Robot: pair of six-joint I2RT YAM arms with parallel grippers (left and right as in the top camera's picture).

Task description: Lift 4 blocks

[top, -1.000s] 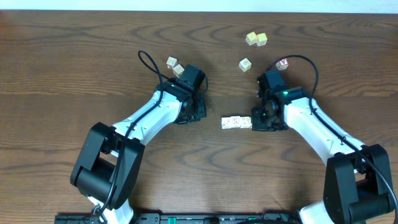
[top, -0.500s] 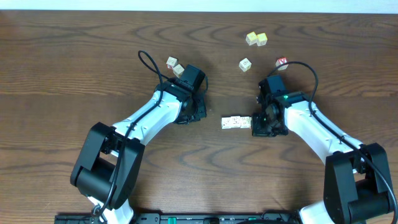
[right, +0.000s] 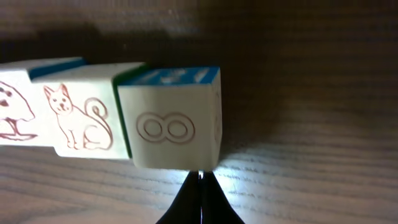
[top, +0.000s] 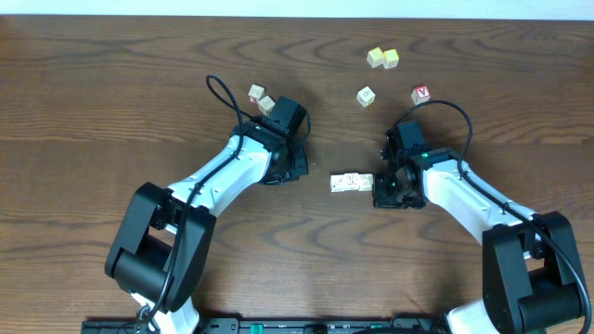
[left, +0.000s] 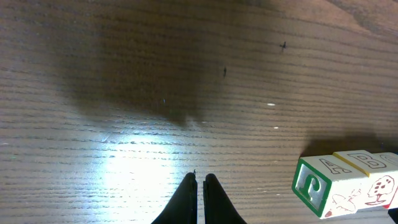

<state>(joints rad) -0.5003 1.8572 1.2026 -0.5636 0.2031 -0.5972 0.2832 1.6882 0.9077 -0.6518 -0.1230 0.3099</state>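
My right arm has drawn back from the far side of the tabletop (top: 111, 83), leaving the red-letter block (top: 421, 94) uncovered. My right fingers (right: 200, 185) have settled lower against the end of the row of blocks (top: 353, 183). The left arm has not shifted. The right fingers are pressed fully together and hold nothing. Their tip sits at the bottom edge of the end block (right: 175, 121), the one with the looped figure, either touching it or just short of it. My left fingers (left: 205, 190) are likewise closed on nothing, and the row's other end lies off to one side of them, near but apart. I take the step to be a squeeze from both ends. To do it well I should bring the left tip squarely onto the far end face and push straight along the row. Both sides need to press evenly before I raise level, or the cubes will buckle out. I count three faces in the row and cannot see a fourth. Loose pale cubes (top: 366, 96) lie beyond, and two yellow-tinted cubes (top: 382, 57) lie farther off. The tabletop is dark grained wood, glossy under my lamps. Of the room, only a pale strip shows along the far edge.
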